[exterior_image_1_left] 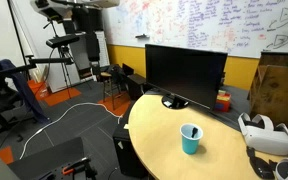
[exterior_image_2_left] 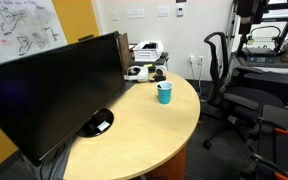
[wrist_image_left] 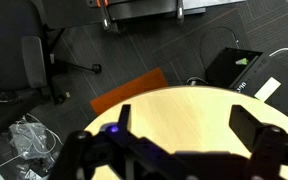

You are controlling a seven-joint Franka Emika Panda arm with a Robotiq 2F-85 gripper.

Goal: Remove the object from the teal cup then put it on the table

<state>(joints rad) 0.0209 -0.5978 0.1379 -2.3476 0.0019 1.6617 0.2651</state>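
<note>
Presumably light and stiff, the thin dark stick [exterior_image_1_left: 191, 129] in the teal plastic cup [exterior_image_1_left: 190, 141], far from the parted pincer [wrist_image_left: 184, 140], wants gripping high.

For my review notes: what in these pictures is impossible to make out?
Both exterior views: the object in the teal cup is too small; its shape is unreadable.
Wrist view: the teal cup lies outside the frame.
Wrist view: the gripper is dark and blurred, and its body is cut off by the bottom edge.
In an exterior view, part of the table is hidden behind the monitor.
</note>
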